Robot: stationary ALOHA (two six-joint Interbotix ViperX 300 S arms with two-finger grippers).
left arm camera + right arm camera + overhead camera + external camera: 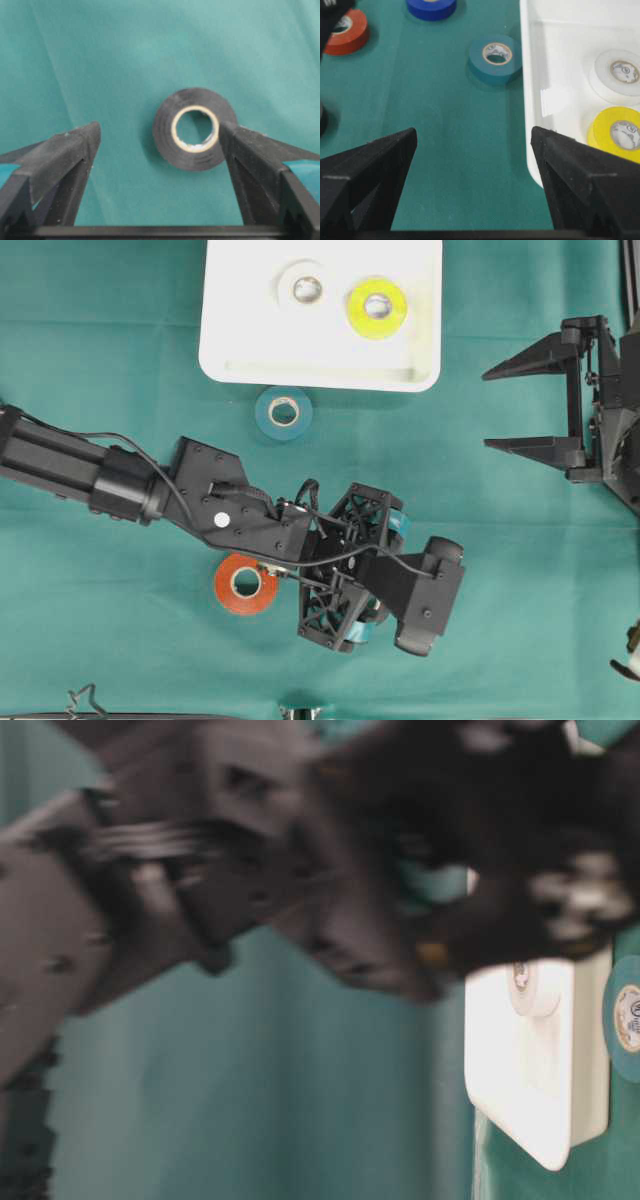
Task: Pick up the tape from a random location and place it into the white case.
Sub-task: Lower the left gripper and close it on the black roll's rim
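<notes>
Green cloth covers the bench (pixel 120 360), on which the left claw (pixel 160 137) hangs with its jaws wide over a black tape roll (pixel 192 131); the roll lies flat between the fingertips, close against the right-hand one as the wrist view shows it. Beyond this claw sits the white case (pixel 225 355), holding a white roll (pixel 306 286) and a yellow roll (pixel 377 307), with a teal roll (pixel 284 412) just outside its rim and an orange roll (pixel 245 583) beside the arm. Well apart at the bench edge, the right claw (pixel 510 405) is likewise spread wide and holds nothing.
</notes>
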